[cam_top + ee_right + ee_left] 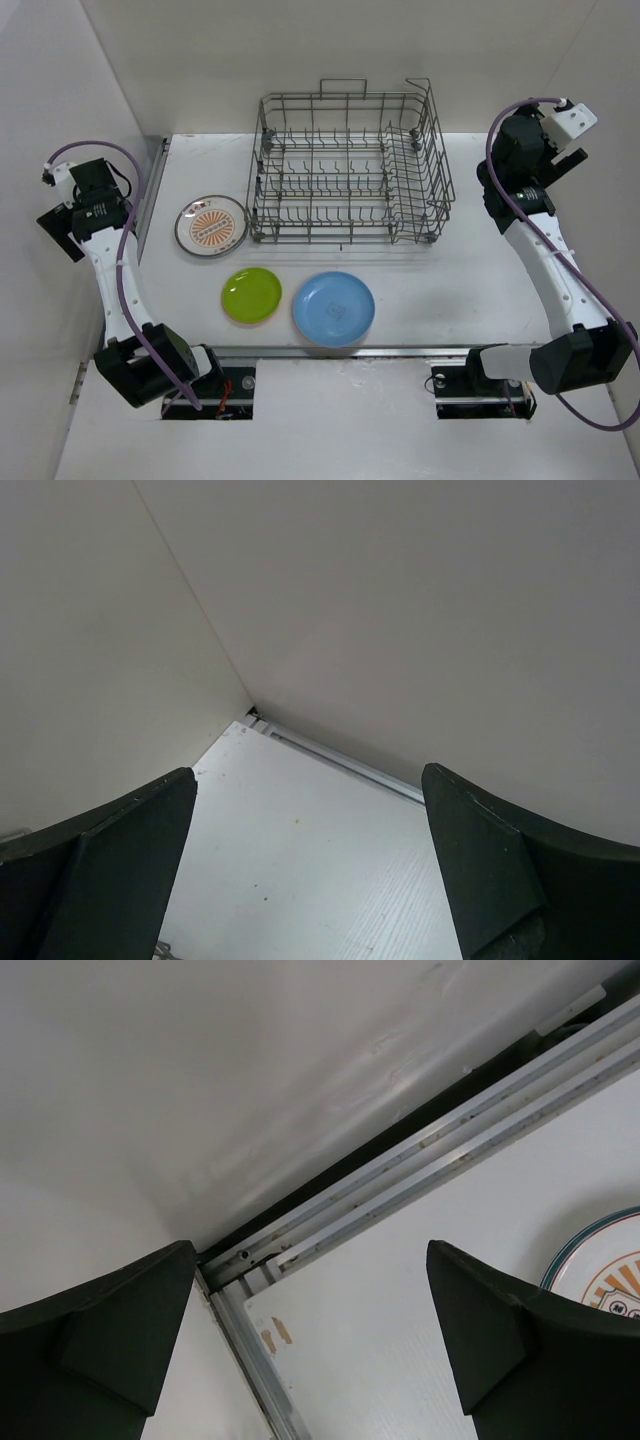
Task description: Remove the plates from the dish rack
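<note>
Nearest edge: both arm bases bolted at the front of the white table (450,290), left arm (115,290) rising up the left side, right arm (555,265) up the right.

Just past the bases, 2 plates lie flat on the table, side by side, not touching. The blue plate (334,308) sits approx at ctr front; the lime green plate (251,295) is just to its left and a bit smaller-looking. Both are outside the rack.

Further back and left is the white sunburst plate (211,224), flat on the table, near the rack's front-left corner but apart from it. Orange rays in the middle, dark rim.

Left gripper (310,1250) hangs over the table's left edge, level w/ that plate. Its wrist view looks down on the metal rail (400,1175) along the edge, w/ a slice of the sunburst plate at lower right. Its fingers (110,1340) stand wide apart, nothing btwn them.

Behind the plates: the dish rack (350,170), grey wire, upright at ctr back of the table. Inside it the top view shows only rows of tines and the table through the wire.

Right gripper (308,772) is up high at the far right, well apart from the rack, facing a corner where the walls meet the table. Its fingers (520,880) are spread wide too, holding nothing.
</note>
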Tool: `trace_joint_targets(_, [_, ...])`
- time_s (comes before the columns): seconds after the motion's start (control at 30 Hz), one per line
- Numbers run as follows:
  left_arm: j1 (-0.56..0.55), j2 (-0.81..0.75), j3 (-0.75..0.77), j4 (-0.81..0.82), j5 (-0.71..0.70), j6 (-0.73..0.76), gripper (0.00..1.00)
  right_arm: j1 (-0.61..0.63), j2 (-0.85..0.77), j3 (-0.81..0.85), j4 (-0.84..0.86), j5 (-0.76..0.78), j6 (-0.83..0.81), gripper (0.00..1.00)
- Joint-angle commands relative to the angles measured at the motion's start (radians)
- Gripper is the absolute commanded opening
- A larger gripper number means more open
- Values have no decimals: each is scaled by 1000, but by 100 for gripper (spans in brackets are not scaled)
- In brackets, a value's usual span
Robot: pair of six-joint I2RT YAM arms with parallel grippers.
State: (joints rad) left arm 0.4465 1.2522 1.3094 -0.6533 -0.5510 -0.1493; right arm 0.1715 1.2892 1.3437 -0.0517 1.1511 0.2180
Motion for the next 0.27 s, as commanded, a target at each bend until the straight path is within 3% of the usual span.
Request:
trace_joint_targets(0.0, [0,-28,-9,24,-4,-9,100,3,-21,3,46,-8,12,100])
trace_joint_targets(0.23, [0,-28,-18,24,16,0,100,3,-21,3,46,-39,12,100])
